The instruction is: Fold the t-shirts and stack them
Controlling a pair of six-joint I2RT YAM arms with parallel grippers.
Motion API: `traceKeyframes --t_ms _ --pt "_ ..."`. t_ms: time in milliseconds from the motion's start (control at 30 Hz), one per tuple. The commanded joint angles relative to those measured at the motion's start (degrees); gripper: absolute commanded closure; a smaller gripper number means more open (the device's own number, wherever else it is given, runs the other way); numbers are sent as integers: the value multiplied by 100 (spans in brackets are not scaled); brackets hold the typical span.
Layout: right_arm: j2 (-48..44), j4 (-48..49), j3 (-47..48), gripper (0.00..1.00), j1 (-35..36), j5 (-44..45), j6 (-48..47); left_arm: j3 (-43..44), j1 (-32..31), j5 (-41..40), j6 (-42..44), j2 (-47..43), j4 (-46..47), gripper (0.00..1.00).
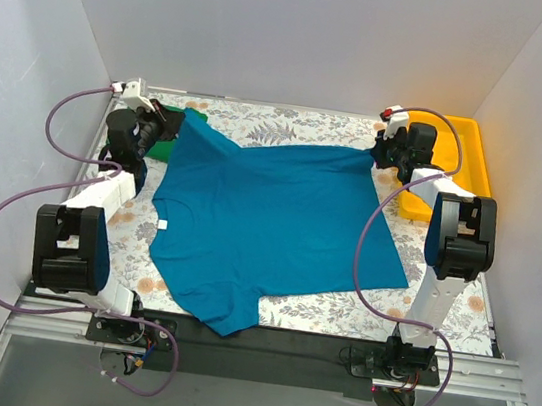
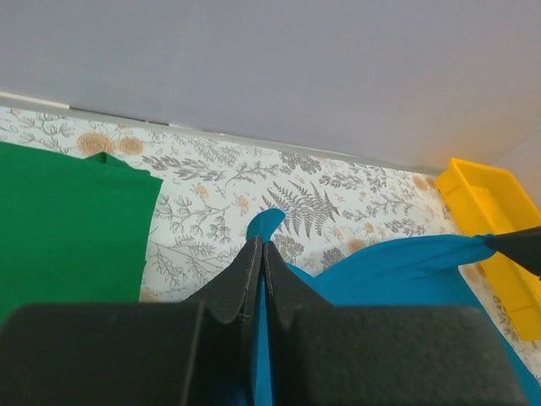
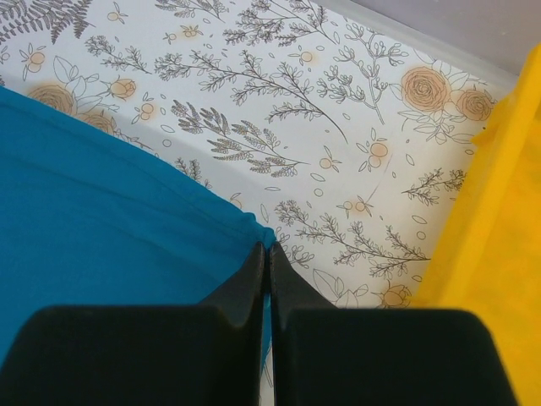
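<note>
The top view shows only a strip of the green t-shirt (image 2: 68, 220); my left wrist view shows it wide and flat. My left gripper (image 2: 258, 245) and right gripper (image 3: 266, 249) each pinch a far corner of the teal t-shirt (image 1: 267, 228), which is spread mid-table. The yellow tray (image 1: 465, 155) is just beside the right one. Both arms reach forward.

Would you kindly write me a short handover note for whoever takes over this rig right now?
Left gripper: shut on the teal shirt at its far left corner.
Right gripper: shut on its far right corner, beside the yellow tray.
The teal shirt is spread open on the table, unfolded.
Green shirt: lying flat at the table's far left; folded or not, I cannot tell.
Done: teal shirt laid out.
Left: fold it, then stack both shirts.
</note>
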Motion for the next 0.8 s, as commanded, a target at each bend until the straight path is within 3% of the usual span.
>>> traceKeyframes --t_ms 0,767 --pt "-60 278 226 99 -37 -22 22 -229 28 84 34 -242 -77 100" --pt "-446 287 -213 99 -177 -136 -83 -685 28 14 342 -1060 -543 100"
